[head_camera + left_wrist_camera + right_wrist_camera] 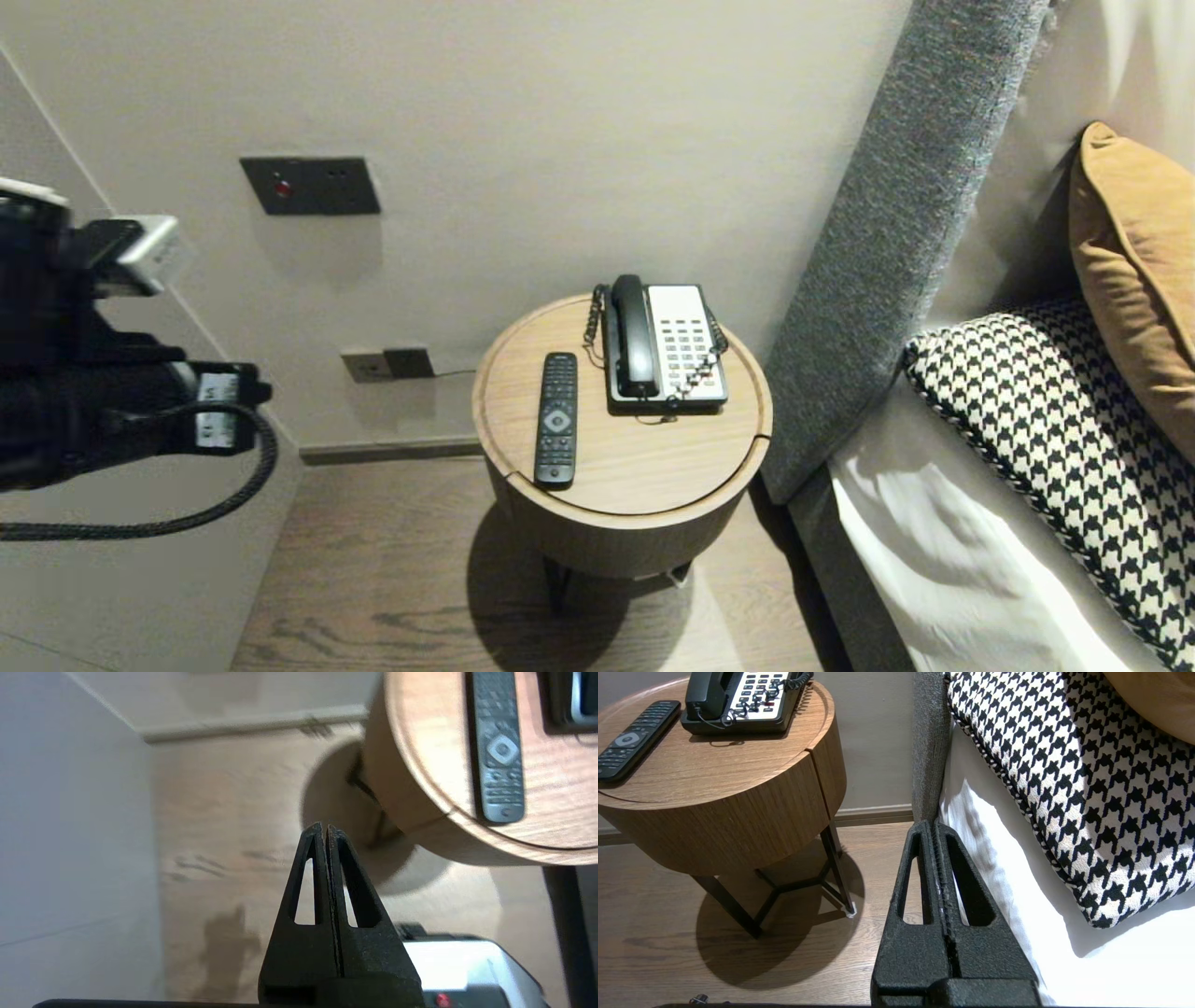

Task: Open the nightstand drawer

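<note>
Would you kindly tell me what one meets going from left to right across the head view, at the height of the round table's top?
left arm → remote control → telephone → grey headboard → houndstooth cushion

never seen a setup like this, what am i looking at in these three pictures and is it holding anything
This is a two-armed robot; each arm ends in a black two-fingered gripper. The wide picture comes from its head camera, looking down at a round wooden table beside a bed. The other two come from wrist cameras. On the table lie a black remote and a corded telephone. The left gripper hangs over the floor beside the table, nearest the remote; the right gripper sits by the bed's edge. Both are shut and hold nothing.
</note>
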{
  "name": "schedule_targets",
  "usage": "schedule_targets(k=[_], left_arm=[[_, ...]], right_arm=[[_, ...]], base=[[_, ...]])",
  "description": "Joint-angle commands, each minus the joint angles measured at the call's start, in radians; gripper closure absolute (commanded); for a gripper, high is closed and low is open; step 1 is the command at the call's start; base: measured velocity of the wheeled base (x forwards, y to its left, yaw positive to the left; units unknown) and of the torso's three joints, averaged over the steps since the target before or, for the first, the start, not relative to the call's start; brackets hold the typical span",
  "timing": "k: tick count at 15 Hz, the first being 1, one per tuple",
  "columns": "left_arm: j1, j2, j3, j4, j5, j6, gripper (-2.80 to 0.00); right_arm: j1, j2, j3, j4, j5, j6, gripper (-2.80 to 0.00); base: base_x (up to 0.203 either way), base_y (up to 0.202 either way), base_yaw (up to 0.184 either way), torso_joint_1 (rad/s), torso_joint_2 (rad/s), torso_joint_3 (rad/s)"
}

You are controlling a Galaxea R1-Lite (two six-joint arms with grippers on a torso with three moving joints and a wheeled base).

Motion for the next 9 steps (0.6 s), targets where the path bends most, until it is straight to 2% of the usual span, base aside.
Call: schedule_targets(k=[1, 5, 9], left_arm=[[-0.061, 0.188, -0.029, -0.03, 0.007, -0.024, 0.0], [-0.159, 0.402, -0.072, -0.181, 0.008, -0.062, 0.0], [-0.216, 0.538, -0.146, -0.228, -0.004, -0.076, 0.0]], right_arm=[[0.0, 0.0, 0.04, -0.001, 0.0, 0.0, 0.0], [0.0, 0.0, 0.04, -0.001, 0.0, 0.0, 0.0], [0.0, 0.0, 0.04, -0.001, 0.0, 0.0, 0.0]], base=[[0.0, 0.0, 0.0, 0.0, 0.0, 0.0], [0.0, 0.0, 0.0, 0.0, 0.0, 0.0], [0.0, 0.0, 0.0, 0.0, 0.0, 0.0]])
